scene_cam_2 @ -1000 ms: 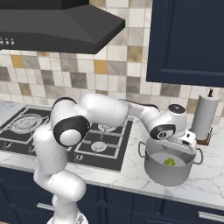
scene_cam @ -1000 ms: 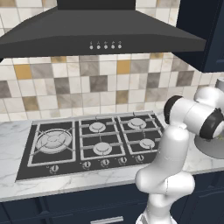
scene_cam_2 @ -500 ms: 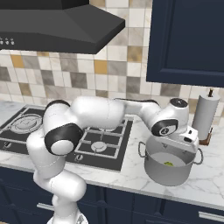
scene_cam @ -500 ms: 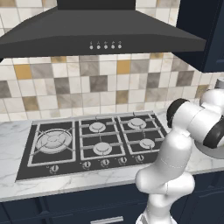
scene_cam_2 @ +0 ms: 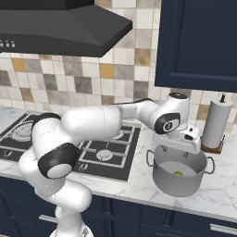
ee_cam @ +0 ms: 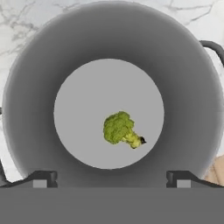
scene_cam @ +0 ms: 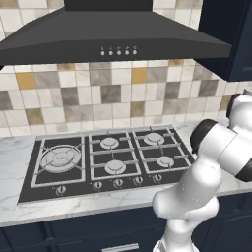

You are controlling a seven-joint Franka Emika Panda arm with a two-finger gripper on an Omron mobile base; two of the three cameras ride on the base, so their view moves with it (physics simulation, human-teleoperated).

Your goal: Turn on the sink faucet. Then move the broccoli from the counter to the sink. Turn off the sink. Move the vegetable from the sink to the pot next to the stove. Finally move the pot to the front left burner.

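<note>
Above the pot (scene_cam_2: pixel 179 175), on the marble counter (scene_cam_2: pixel 139 185) just beside the stove (scene_cam: pixel 103 157), the gripper (ee_cam: pixel 111 181) hangs with its jaws spread wide and nothing between them. The broccoli (ee_cam: pixel 120 129) lies loose on the pot's flat floor, toward five o'clock of centre in the hand view. What remains, judging by this, is carrying the pot to the front left burner (scene_cam: pixel 60 158), at the far nine o'clock end of the stove. The risks sit there: smooth grey metal walls and thin looped handles (scene_cam_2: pixel 210 165) offer little purchase, so a grip on the rim could slip or tip the pot, and the raised silver-grey grates could catch its base. The pot is round, wide and matte. The floret is knobbly green with a pale stalk. The counter is glossy white, veined grey.
</note>
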